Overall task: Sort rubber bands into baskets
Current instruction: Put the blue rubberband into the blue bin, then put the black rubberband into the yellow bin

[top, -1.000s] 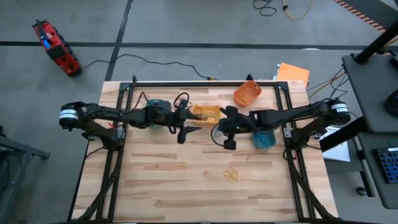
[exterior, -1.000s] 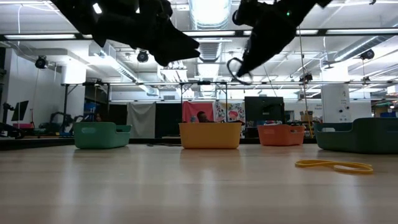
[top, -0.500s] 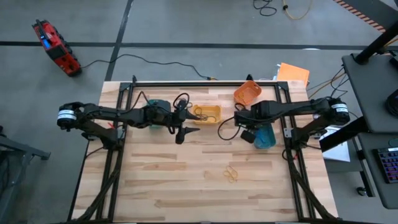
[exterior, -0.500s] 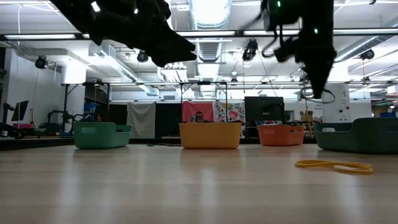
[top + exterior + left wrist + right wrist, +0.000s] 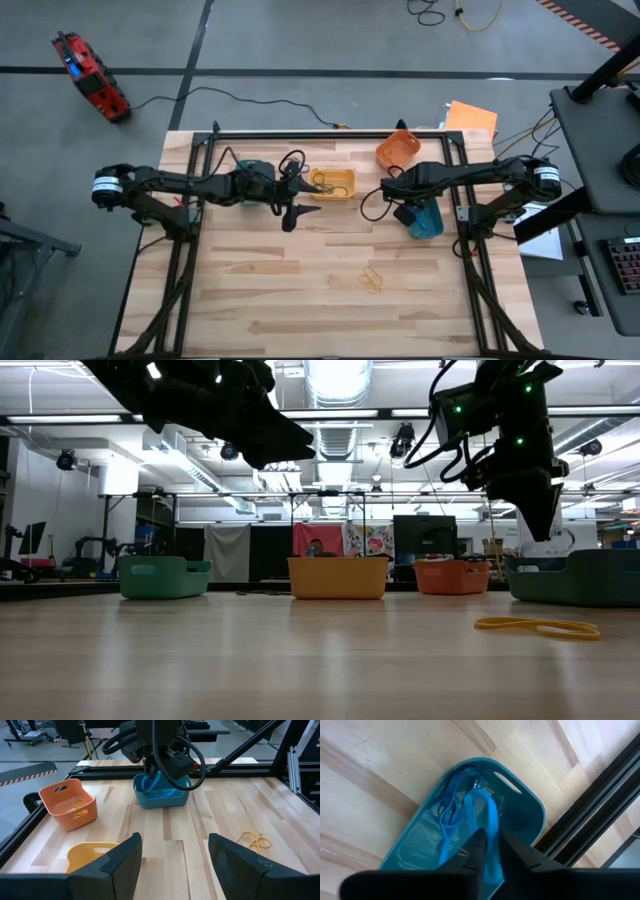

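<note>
My right gripper (image 5: 405, 212) hangs over the blue basket (image 5: 425, 222) at the table's right and is shut on a blue rubber band (image 5: 489, 820). More blue bands (image 5: 451, 820) lie in that basket. My left gripper (image 5: 296, 211) is open and empty above the table, just near-left of the yellow basket (image 5: 335, 184). The orange basket (image 5: 397, 150) stands at the far right. The teal-green basket (image 5: 256, 167) is partly hidden under my left arm. Yellow-orange bands (image 5: 372, 279) lie flat on the table toward its near edge. My right gripper pinches the blue band (image 5: 491, 839) between its two fingers. The fingers come from above, pointing down. The band hangs below them over the blue basket's inside (image 5: 470, 797); whether its lower end touches the basket, I cannot tell.
Black frame rails (image 5: 460, 215) run along the table's sides and far edge. Thick black cables loop off both arms (image 5: 292, 160). Bare wood lies around the loose bands in the table's near half (image 5: 280, 300). An orange band lies in the orange basket (image 5: 75, 804).
My right gripper has swung from beside the yellow basket toward the table's right edge, carrying the band, and now hangs over the blue basket, pointing down. The band's loop, seen dangling under the fingers earlier, has come down with them toward the basket.
</note>
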